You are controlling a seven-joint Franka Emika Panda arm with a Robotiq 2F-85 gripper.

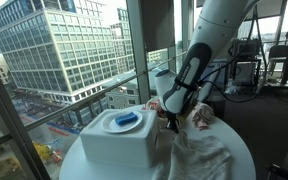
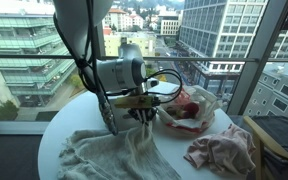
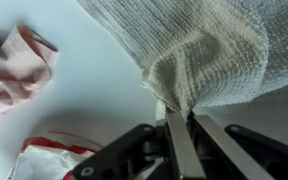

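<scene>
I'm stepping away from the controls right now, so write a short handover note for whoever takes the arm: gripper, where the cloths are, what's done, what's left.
Gripper: shut on a pinched fold of the white towel, fingers pointing down at the table.
White towel: crumpled on the round table, one peak gathered between the fingers; the rest lies spread in both exterior views.
Pink cloth: loose on the table, apart from the gripper.
Red-and-white bag: just behind the gripper, untouched.
White box with a blue object on top: on the table beside the towel.
Done: towel gripped.
Left: probably lifting or moving the towel; most of it lies on the table.
</scene>
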